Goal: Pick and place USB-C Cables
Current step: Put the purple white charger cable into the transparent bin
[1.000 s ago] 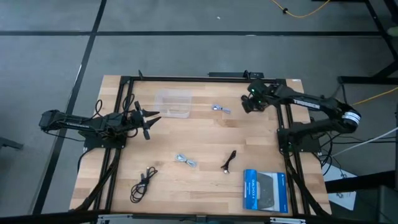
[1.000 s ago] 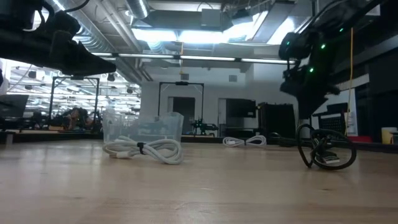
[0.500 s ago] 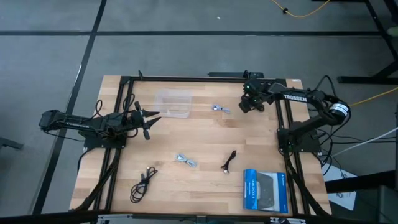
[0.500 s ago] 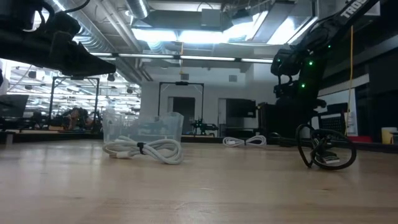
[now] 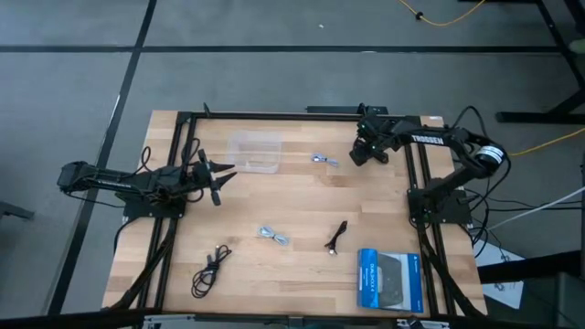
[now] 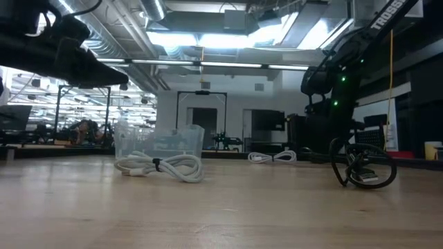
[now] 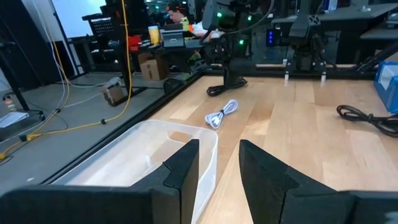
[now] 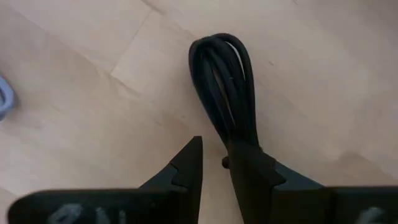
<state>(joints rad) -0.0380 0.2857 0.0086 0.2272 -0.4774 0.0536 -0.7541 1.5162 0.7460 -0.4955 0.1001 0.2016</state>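
Note:
Four cables lie apart on the table: a silver-white one [image 5: 323, 161] far of centre, another silver-white one [image 5: 274, 237], a black one [image 5: 336, 235] and a black one [image 5: 210, 268] near the near edge. In the right wrist view a further black coiled cable [image 8: 224, 81] lies on the wood. My right gripper [image 8: 214, 146] is right over it, fingers a little apart, at the table's far right [image 5: 363, 153]. My left gripper [image 5: 220, 181] is open and waits beside the clear container [image 5: 254, 152]. My right gripper comes at the black coiled cable from above. One finger [image 8: 245, 165] covers the cable's narrow end [image 8: 239, 134]. I cannot tell whether it touches that end. The cable's loops lie flat on the table beyond the fingers.
A blue box [image 5: 388, 279] lies at the near right corner. The black frame rails [image 5: 416, 183] run along both sides and the far edge. Bare wood shows in the table's middle [image 5: 302, 201]. Beyond the table are room fittings and a yellow cord [image 7: 124, 56].
My right gripper has come down toward the table and shifted slightly toward the left edge, while its arm's elbow moved in toward the left. The cables on the table and the container have stayed put.

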